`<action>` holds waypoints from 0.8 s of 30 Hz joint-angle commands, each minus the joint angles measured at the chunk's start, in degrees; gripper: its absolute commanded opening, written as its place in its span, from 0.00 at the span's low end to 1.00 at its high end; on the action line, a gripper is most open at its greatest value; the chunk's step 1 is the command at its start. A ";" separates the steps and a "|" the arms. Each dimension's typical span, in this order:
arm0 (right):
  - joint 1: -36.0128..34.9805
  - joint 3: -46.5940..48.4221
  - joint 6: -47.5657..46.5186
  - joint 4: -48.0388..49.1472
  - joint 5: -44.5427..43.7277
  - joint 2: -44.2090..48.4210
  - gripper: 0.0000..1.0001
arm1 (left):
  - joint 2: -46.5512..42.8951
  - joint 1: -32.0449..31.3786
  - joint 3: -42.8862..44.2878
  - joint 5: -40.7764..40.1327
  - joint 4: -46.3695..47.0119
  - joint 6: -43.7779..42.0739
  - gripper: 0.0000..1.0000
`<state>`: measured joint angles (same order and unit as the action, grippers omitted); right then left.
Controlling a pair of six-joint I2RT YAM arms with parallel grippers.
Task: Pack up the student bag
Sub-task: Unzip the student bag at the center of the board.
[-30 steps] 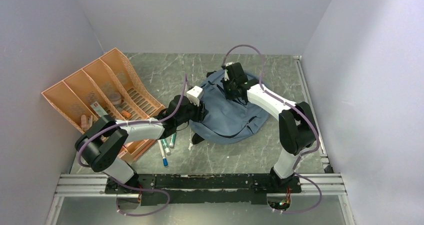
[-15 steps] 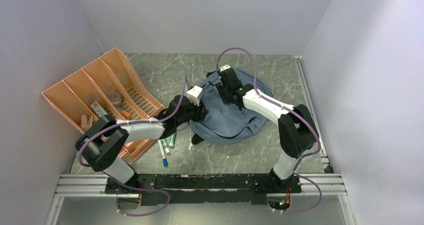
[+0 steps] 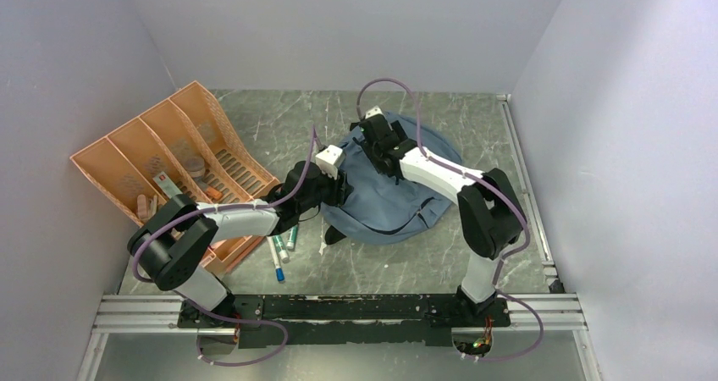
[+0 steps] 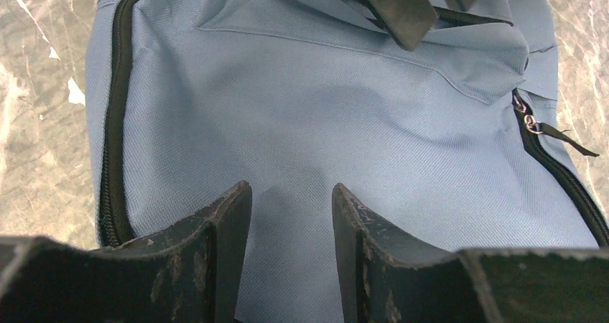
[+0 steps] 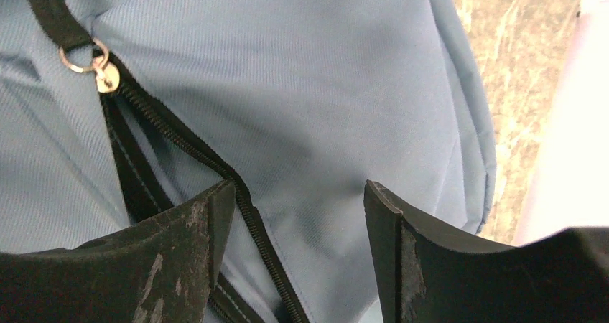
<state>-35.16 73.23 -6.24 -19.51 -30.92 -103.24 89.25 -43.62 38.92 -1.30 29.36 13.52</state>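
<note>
The grey-blue student bag [image 3: 398, 196] lies flat in the middle of the table. My left gripper [image 3: 339, 191] reaches in from its left edge. Seen from the left wrist, the bag's fabric [image 4: 309, 108] fills the gap of the left gripper [image 4: 291, 194], whose jaws stand half apart, holding nothing. My right gripper [image 3: 374, 140] hovers over the bag's far part. The right wrist view shows the right gripper [image 5: 298, 194] open and holding nothing, the black zipper track [image 5: 187, 147] running under it. A silver zipper pull ring [image 5: 97, 68] lies beyond the left finger.
An orange compartment tray [image 3: 127, 157] stands tilted at the left with small items in its slots. Several markers [image 3: 279, 250] lie on the marble table beside it, under my left arm. Grey walls close in left, right and behind.
My right gripper has gone from shut to open and has shifted a little over the bag's far part. The left gripper and the bag have stayed put.
</note>
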 commanded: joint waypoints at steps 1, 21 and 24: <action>0.04 1.92 -2.37 -0.43 -5.24 -5.42 0.71 | -0.73 -0.41 -0.63 -0.94 2.90 0.71 0.50; 0.26 7.45 -2.21 2.50 -12.76 -2.40 0.40 | -1.60 -0.34 -1.12 -0.97 2.20 0.46 0.50; 0.25 7.92 -2.28 2.29 -12.32 -0.94 0.35 | -1.65 -0.37 -1.21 -1.13 2.19 0.59 0.50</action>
<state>-35.33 78.76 -8.99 -16.67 -41.54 -108.22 88.92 -43.62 38.02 -1.39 29.39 13.54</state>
